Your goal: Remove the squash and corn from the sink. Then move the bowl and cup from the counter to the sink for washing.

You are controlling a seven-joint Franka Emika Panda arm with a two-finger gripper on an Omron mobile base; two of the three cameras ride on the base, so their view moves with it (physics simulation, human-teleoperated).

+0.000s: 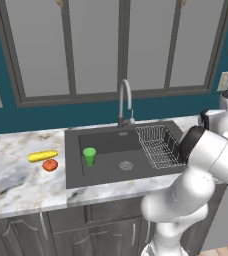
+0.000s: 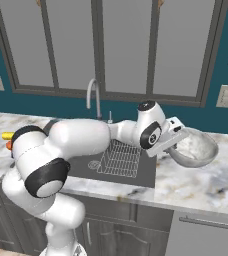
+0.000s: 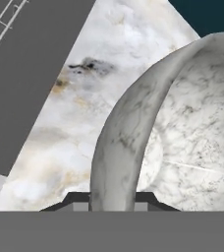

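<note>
**Bowl rim gripped at the right of the sink**

The fingers (image 3: 113,203) are clamped on the near rim of the bowl (image 2: 196,147), one dark tip on each side of the wall in the hand view. The bowl is held tilted over the counter (image 2: 206,185), just right of the sink (image 1: 106,172); whether its underside touches the marble cannot be told. The wire rack (image 1: 158,146) is seen in the right half of the basin. The green cup (image 1: 89,155) stands upright inside the sink, near its left wall. The corn (image 1: 43,156) and the squash (image 1: 50,165) are laid close together on the counter left of the sink, corn behind squash.
</note>
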